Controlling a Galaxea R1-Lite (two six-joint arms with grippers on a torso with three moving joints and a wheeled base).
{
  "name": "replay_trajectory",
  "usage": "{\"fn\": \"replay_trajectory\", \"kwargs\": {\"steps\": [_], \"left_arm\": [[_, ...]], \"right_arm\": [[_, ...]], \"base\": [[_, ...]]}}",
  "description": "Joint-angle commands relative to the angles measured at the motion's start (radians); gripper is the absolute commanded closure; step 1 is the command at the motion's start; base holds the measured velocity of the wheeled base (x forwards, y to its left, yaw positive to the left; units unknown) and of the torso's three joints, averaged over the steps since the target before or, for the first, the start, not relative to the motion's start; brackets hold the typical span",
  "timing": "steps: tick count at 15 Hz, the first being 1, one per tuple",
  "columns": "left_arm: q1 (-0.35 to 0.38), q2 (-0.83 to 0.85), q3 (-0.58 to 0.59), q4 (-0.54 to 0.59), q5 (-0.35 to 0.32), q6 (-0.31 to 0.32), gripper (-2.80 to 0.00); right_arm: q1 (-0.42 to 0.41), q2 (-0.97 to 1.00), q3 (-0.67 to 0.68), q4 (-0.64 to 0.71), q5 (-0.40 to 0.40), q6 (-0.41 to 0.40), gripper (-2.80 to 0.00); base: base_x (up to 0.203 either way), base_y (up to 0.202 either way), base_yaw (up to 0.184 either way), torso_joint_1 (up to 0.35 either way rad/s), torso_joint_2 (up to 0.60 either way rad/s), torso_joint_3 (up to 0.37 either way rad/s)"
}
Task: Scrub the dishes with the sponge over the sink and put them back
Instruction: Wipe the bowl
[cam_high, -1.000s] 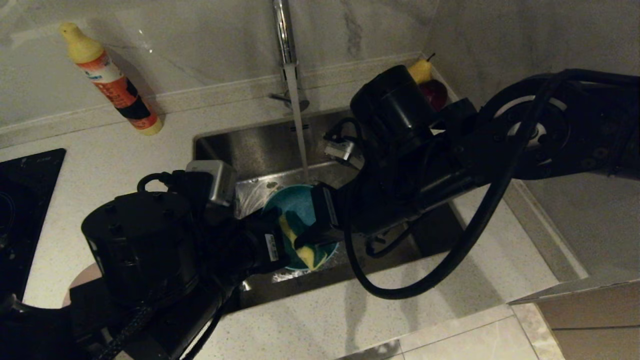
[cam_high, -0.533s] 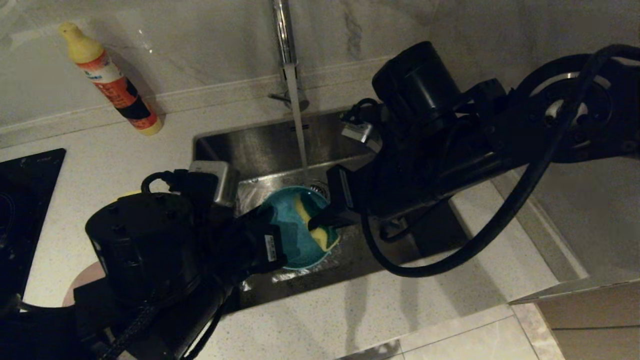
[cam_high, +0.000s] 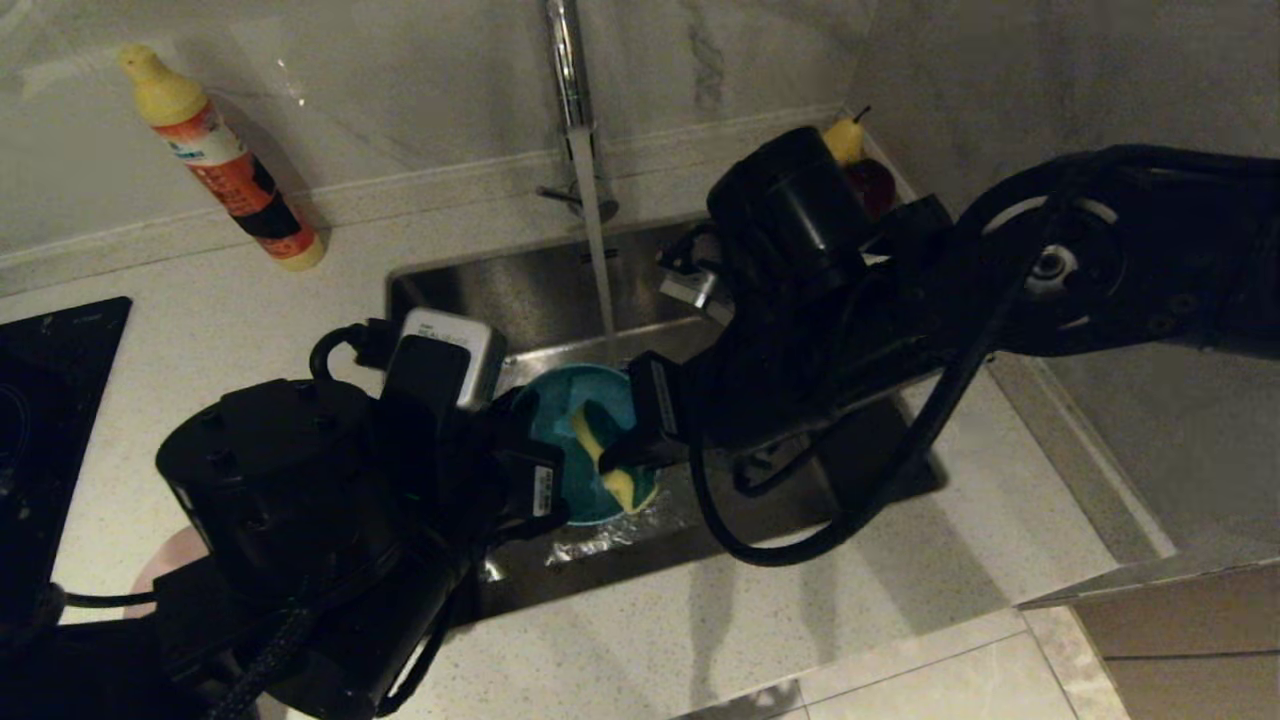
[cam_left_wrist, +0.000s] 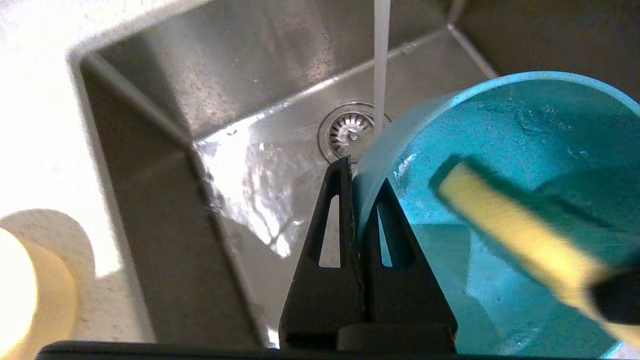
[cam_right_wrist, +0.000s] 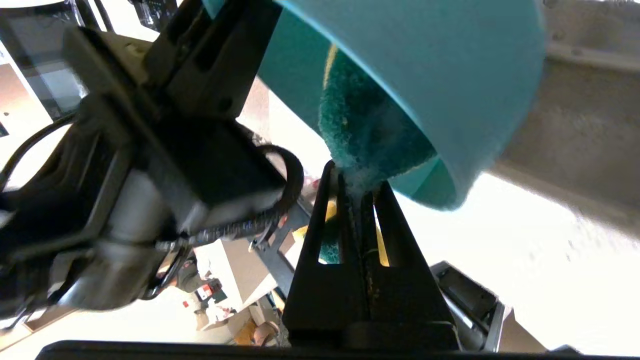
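Left gripper is clamped on the rim of the light blue round plastic bowl, one finger inside the wall and one outside, holding it tilted above the square stainless steel sink, opening facing the right arm. Right gripper is clamped on the small rectangular sponge, yellow foam with a dark green scouring face, and has it pushed inside the bowl; in the right wrist view the green face sits against the inner wall. In the left wrist view the yellow edge of the sponge crosses the bowl interior, which is wet with droplets. Chrome tap is running: a thin stream of water drops past the far rim of the bowl toward the round drain strainer, and the sink floor near it is wet. On the pale speckled tabletop, an orange squeeze bottle with a yellow cap stands upright in front of the marble back wall, well left of the tap. A yellow bowl sits on the tabletop just left of the sink. A pale pink rounded object peeks out from behind the left arm; too hidden to identify. Yellow and dark red fruit sit at the far right corner behind the right arm. Black hob is at the far left edge.
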Motion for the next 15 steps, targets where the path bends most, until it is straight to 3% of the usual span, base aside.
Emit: {"fn": "replay_trajectory", "kwargs": {"steps": [1, 5, 15], "left_arm": [[0.000, -0.002, 0.004, -0.018, 0.004, 0.033, 0.00], [0.000, -0.002, 0.030, -0.071, 0.002, 0.089, 0.00], [-0.001, 0.040, 0.101, -0.180, -0.001, 0.068, 0.00]], "right_arm": [[0.005, 0.041, 0.000, -0.025, 0.001, 0.003, 0.00], [0.005, 0.038, 0.000, -0.070, 0.003, 0.005, 0.00], [-0.041, -0.005, 0.000, -0.104, 0.000, 0.000, 0.00]], "base": [[0.000, 0.000, 0.000, 0.000, 0.00, 0.000], [0.000, 0.000, 0.000, 0.000, 0.00, 0.000], [0.000, 0.000, 0.000, 0.000, 0.00, 0.000]]}}
